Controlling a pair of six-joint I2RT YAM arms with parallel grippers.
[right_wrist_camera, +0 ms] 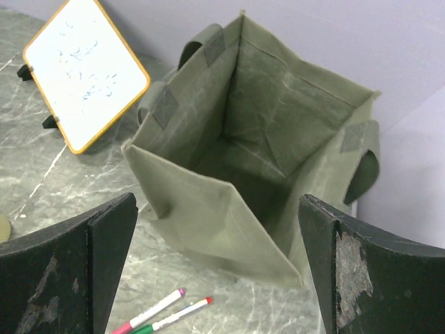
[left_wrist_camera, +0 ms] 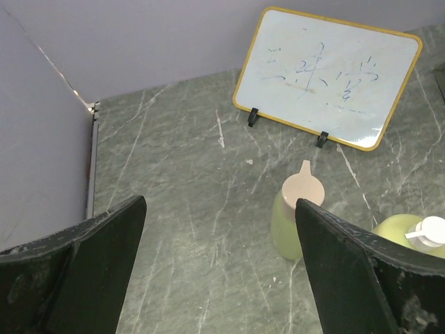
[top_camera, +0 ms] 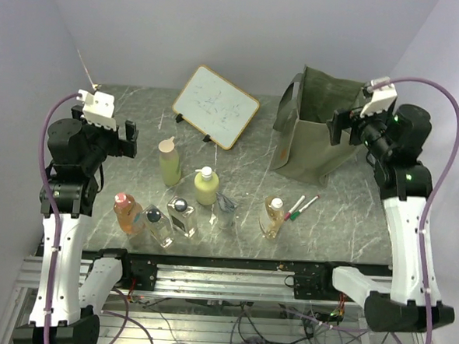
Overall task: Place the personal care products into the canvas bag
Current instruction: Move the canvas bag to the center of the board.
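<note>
Made out only faint scribbles on the yellow-framed whiteboard [top_camera: 216, 106], too thin to read; could not make out any label on the bottles. Faced pale lilac walls [top_camera: 223, 23] around a grey-green marbled surface [top_camera: 351, 218]. Found the canvas bag [right_wrist_camera: 208, 202] standing open-mouthed at the far right, just below and ahead of the right pincer [top_camera: 337, 128], spread wide and holding nothing. Found the left pincer [top_camera: 127, 139] likewise spread and empty, raised at the far left, with the pale-green bottle [top_camera: 169, 162] ahead and apart from it. Saw the yellow-green pump bottle [top_camera: 206, 186] near that, then toward the near edge the orange-pink bottle [top_camera: 125, 212], clear square glass bottles [top_camera: 182, 216], clear pouch [top_camera: 225, 211] and amber bottle [top_camera: 273, 216], all outside the bag. Spotted marker pens [top_camera: 301, 207] lying just beside the amber bottle.
</note>
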